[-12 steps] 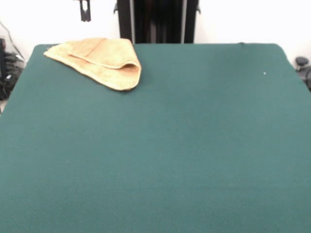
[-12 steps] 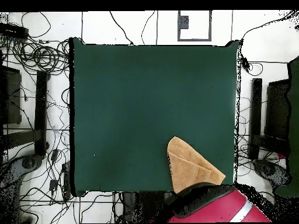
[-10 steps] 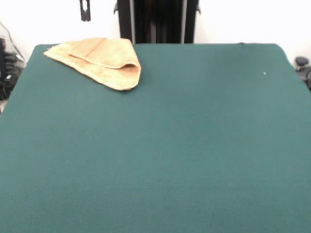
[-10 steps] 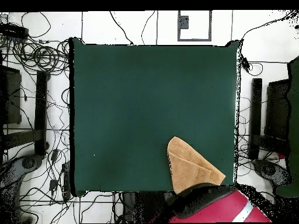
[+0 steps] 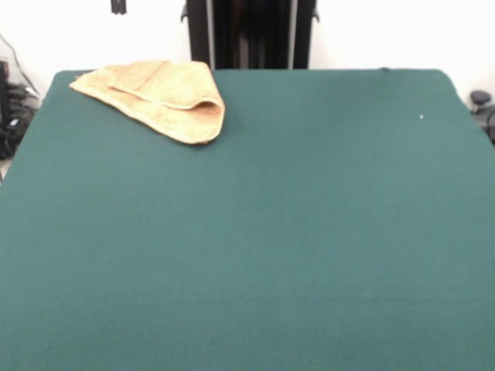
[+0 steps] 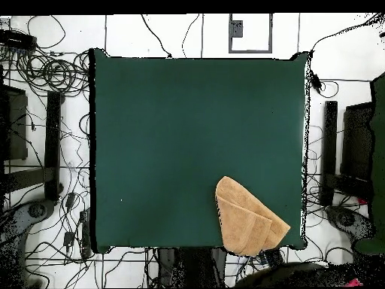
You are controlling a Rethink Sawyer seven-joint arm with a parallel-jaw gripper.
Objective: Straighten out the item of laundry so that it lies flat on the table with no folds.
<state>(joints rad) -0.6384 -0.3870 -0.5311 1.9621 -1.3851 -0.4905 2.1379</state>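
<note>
The towel [image 5: 155, 97] is found folded over on itself at the table's [image 5: 255, 232] far left corner in the front view. Its long axis is set diagonally to the table edges, with the rounded fold pointing toward the table's middle. Only the gripper's [image 5: 118, 6] tips are seen at the top edge, well above the towel; their spread cannot be determined. Cables [image 6: 53, 71] are noted on the floor around the table.

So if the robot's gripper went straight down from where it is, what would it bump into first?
Probably the floor. Only the end of the gripper shows, pointing down beyond the towel's corner of the table. Depth is unclear, so it might hit the towel instead.
</note>
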